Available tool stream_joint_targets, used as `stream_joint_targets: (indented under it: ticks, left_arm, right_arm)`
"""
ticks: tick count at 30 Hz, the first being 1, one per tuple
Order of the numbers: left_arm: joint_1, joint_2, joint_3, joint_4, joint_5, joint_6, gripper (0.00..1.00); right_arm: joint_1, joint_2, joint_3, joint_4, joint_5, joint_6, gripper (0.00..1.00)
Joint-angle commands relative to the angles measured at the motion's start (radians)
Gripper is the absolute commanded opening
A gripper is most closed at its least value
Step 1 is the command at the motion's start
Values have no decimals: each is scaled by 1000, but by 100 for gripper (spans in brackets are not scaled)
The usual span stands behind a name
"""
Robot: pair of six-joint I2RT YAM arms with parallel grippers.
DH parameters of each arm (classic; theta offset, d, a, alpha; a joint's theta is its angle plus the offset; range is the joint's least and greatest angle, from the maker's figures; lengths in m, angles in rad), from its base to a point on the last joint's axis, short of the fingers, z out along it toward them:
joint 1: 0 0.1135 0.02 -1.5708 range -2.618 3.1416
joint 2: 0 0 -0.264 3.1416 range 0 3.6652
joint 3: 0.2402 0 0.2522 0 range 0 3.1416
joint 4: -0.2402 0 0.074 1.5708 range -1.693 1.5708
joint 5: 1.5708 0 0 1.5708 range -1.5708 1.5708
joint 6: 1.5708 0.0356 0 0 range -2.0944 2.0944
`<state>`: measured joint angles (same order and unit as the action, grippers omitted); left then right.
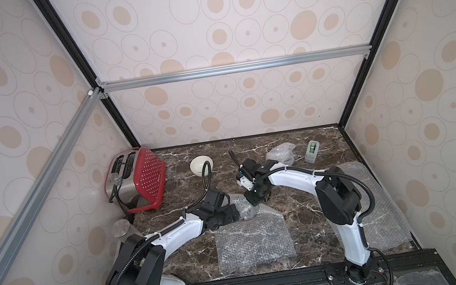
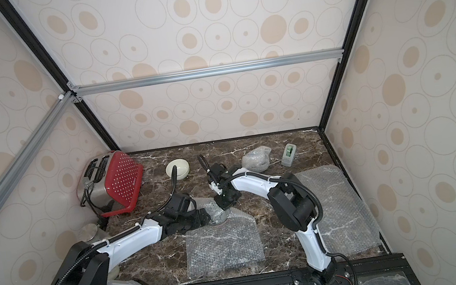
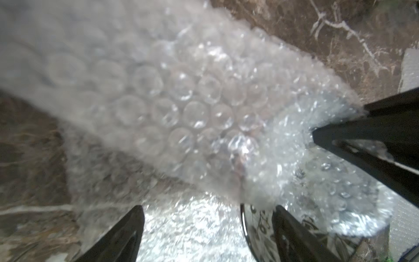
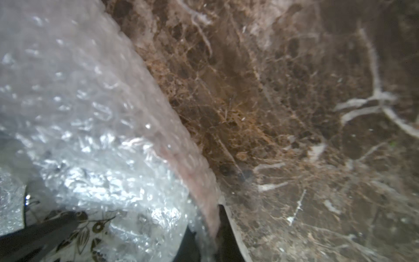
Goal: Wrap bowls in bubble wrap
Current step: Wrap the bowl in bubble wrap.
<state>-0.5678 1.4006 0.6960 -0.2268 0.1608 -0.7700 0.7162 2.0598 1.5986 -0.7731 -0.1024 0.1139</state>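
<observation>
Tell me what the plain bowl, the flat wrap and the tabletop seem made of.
The bowl looks like glazed ceramic: smooth, cream, slight sheen. The wrap is clear plastic film, with glinting air bubbles. The tabletop looks like polished brown marble with white veins, though it could be printed laminate.
</observation>
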Motion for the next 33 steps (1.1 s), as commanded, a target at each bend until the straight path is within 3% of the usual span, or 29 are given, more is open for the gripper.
stream_joint_targets:
  ticks: [1,7,14,20,29,33]
  left_arm:
    - [-6,-47,34,-62,-65,14,89]
    - [44,-120,58,-101,-127,38,94]
    - [247,-82,128,-65,-3,86,95]
    - [345,120,268,26,171,103,93]
    - [370,309,372,88,246,93,81]
    - [370,334,370,130,274,83,62]
  right_arm:
    - [-39,-43,-15,-22,93,-15,9]
    - [-65,-42,-43,-19,57,-52,8]
    - [-115,-49,-87,12,-54,-68,8]
    - [-116,-35,-72,-3,-72,-77,8]
    - [-115,-40,-76,-2,-68,-79,8]
    - [-115,-38,-70,-4,-69,-77,8]
